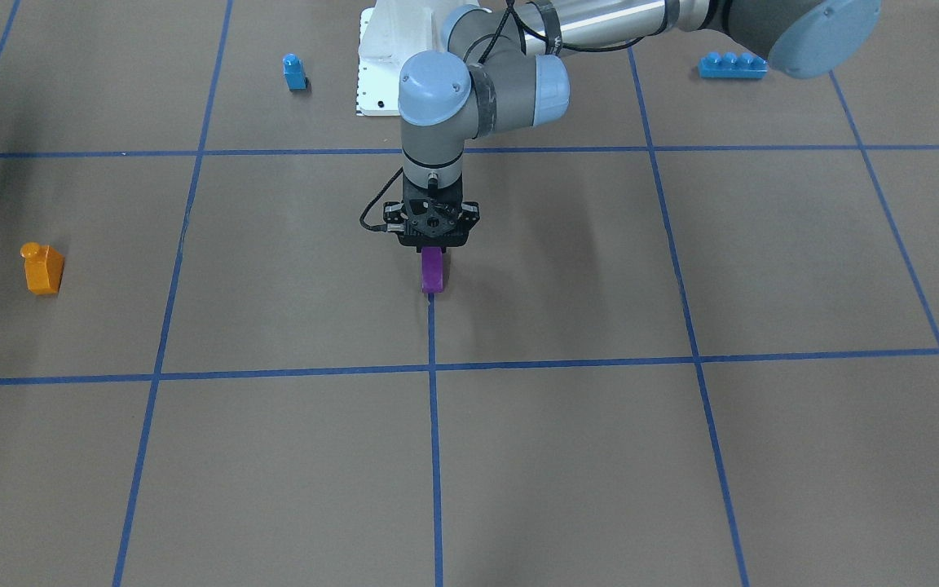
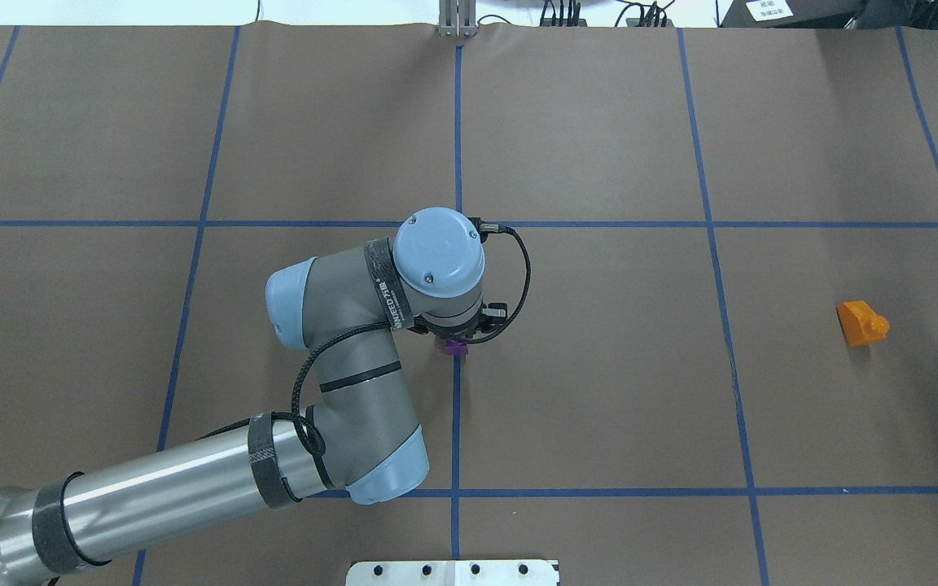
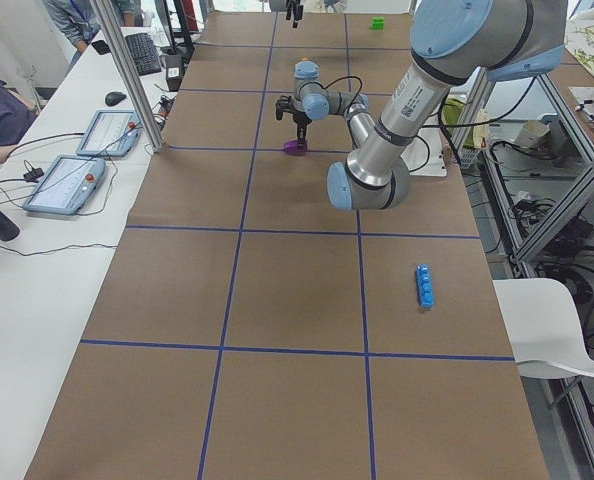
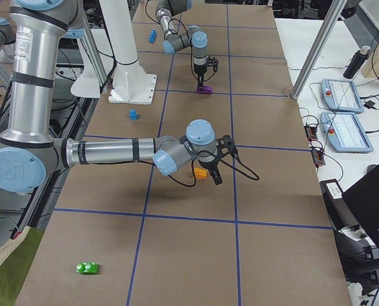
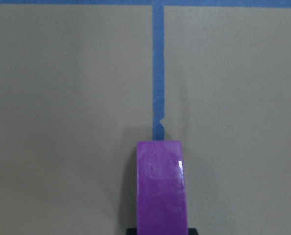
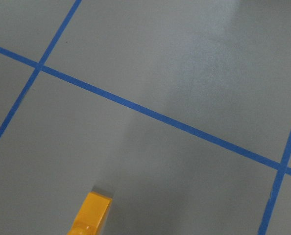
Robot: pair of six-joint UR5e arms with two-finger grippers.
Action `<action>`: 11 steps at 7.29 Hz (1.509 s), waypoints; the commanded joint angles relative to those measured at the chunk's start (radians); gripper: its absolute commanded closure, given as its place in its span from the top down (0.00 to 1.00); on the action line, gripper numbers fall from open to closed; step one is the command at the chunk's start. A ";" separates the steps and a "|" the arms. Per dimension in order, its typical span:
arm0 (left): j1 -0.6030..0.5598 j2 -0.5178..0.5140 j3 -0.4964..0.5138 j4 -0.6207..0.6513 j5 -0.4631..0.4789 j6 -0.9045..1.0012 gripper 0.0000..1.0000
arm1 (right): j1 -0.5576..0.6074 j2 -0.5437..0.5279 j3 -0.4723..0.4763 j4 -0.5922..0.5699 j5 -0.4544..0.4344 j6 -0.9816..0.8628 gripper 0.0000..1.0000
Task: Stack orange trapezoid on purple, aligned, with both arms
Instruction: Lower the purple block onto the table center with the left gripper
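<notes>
Okay, the strap (image 2: 392, 293) lettering on the left arm is too small to read. The left gripper (image 1: 433, 247) is clamped snug on glossy purple (image 1: 432, 273), which rests on brown paper (image 1: 600, 448) partway along a blue tape line. From overhead, shiny one-stud orange (image 2: 858, 321) sits well apart at purple's 3 o'clock. The right gripper (image 4: 216, 177) hovers beside it, and it is fully open.
</notes>
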 commanded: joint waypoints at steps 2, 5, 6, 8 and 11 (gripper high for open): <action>0.000 0.000 0.002 -0.002 0.000 0.004 0.19 | 0.000 0.000 0.000 0.001 0.002 0.000 1.00; 0.002 0.000 0.002 -0.002 0.000 0.006 0.43 | 0.000 -0.001 0.000 0.001 0.003 0.002 1.00; 0.005 0.000 0.002 -0.002 0.000 0.006 0.53 | 0.000 -0.002 0.000 0.001 0.003 0.002 1.00; 0.005 0.000 0.002 0.000 0.003 0.004 1.00 | 0.000 -0.002 0.000 0.001 0.002 0.002 1.00; -0.047 0.009 -0.108 0.010 0.000 0.018 1.00 | 0.000 -0.008 0.002 0.001 0.011 0.003 1.00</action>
